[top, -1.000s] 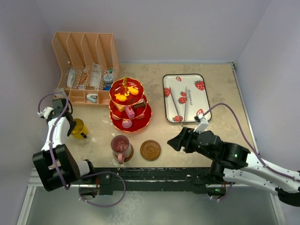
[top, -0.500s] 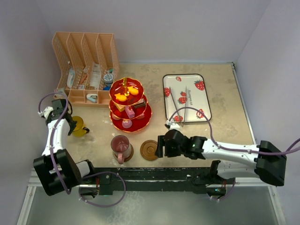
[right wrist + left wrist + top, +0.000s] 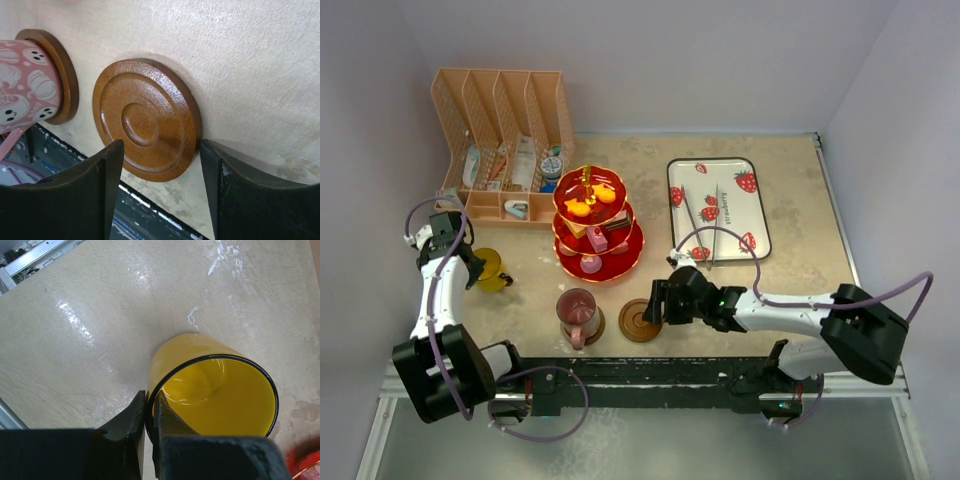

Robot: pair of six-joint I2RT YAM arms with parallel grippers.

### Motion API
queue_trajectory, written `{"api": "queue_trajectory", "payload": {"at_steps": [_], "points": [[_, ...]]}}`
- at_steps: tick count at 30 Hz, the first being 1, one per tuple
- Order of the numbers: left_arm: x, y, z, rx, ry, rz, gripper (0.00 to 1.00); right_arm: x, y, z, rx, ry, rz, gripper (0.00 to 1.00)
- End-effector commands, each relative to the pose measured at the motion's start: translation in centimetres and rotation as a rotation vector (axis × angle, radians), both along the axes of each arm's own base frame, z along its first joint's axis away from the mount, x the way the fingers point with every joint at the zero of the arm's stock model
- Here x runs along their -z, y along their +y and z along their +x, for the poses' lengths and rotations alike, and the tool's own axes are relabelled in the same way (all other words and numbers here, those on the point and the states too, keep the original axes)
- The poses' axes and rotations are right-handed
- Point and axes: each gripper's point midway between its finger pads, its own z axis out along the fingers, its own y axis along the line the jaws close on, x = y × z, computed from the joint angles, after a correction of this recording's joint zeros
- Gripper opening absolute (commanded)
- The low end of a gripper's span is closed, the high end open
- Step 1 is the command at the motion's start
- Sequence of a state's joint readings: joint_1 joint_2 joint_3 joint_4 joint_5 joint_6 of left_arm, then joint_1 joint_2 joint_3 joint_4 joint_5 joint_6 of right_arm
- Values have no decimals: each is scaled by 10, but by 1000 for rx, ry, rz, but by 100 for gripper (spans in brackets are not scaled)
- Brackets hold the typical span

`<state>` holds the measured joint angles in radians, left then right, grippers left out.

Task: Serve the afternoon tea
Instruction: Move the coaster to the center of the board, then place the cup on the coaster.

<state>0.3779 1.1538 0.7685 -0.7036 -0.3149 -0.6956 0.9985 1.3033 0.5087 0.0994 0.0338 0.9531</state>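
Note:
The red three-tier stand (image 3: 598, 226) with small cakes stands mid-table. To its left is the yellow mug (image 3: 491, 268) (image 3: 215, 390). My left gripper (image 3: 472, 262) (image 3: 149, 407) is shut on the mug's rim, one finger inside and one outside. The pink mug (image 3: 578, 311) (image 3: 22, 100) rests on a brown coaster near the front edge. Beside it lies a bare brown coaster (image 3: 641, 320) (image 3: 145, 117). My right gripper (image 3: 658, 303) (image 3: 161, 146) is open and low over this coaster, a finger on each side.
A peach file organiser (image 3: 505, 120) stands at the back left. At the back right, a white strawberry-print tray (image 3: 750, 205) holds metal tongs (image 3: 705, 222). The table's front edge and metal rail (image 3: 150, 210) lie just beyond the bare coaster.
My right arm has come down and slightly left to the bare coaster, its jaws narrowing slightly. My left gripper has shut on the yellow mug's rim.

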Motion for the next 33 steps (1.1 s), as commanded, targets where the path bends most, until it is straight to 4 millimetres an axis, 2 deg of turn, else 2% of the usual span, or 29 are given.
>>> {"api": "queue_trajectory", "payload": {"at_steps": [1, 8, 11, 16, 20, 22, 27, 30, 33], "points": [[-29, 7, 26, 32, -124, 36, 0, -8, 17, 10, -39, -59, 48, 64], [-34, 7, 27, 38, -146, 46, 0, 4, 21, 6, -113, -55, 12, 61], [-41, 7, 28, 41, -175, 57, 0, 1, 22, 4, -126, -56, 25, 61], [-51, 4, 30, 49, -237, 63, 0, -4, 34, -11, -230, -30, 76, 60], [-57, -1, 32, 67, -269, 53, 0, 3, 26, -15, -214, -14, 23, 59], [-61, -3, 33, 78, -288, 49, 0, 0, 21, -13, -196, -27, 13, 59], [-86, -14, 37, 110, -361, 18, 0, -25, 20, -6, -172, -80, 33, 59], [-100, -21, 35, 119, -401, 3, 0, -52, 25, -3, -182, -137, 81, 62], [-114, -29, 32, 135, -437, -16, 0, -90, 34, -4, -227, -208, 181, 63]]}}
